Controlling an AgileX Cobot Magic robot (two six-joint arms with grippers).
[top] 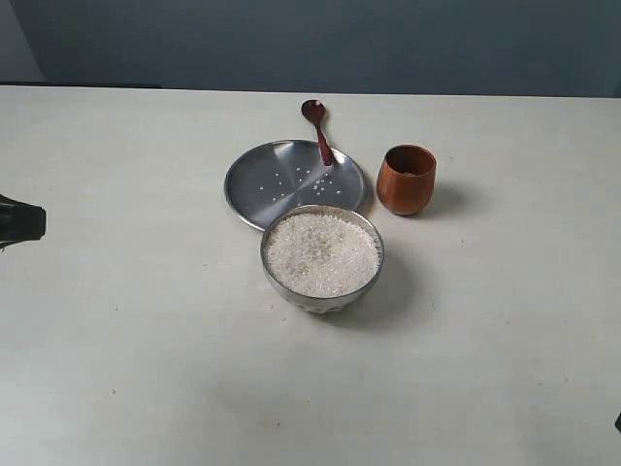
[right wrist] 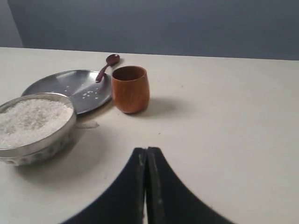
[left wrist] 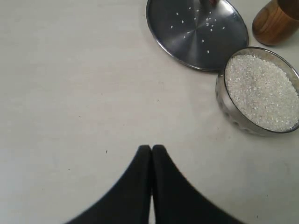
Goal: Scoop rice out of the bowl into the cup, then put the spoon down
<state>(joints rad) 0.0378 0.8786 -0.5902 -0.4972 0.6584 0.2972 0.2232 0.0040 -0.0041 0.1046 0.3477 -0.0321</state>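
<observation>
White rice (top: 322,254) is seen in a shiny silver steel bowl (top: 321,303), its wall faintly patterned. Beside the bowl, a reddish-brown wooden cup (top: 406,184) and a darker red-brown spoon (top: 318,128) are seen; the grey steel plate (top: 262,184) is speckled white, the table (top: 146,340) cream.

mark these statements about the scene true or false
1. The bowl is full of rice. True.
2. The spoon is in the cup. False: its handle lies on the plate, with its head past the rim.
3. The left pincer and right pincer are both shut. True.
4. The plate is bare. False: loose grains lie on it.
5. A pincer holds the spoon. False: neither touches it.
</observation>
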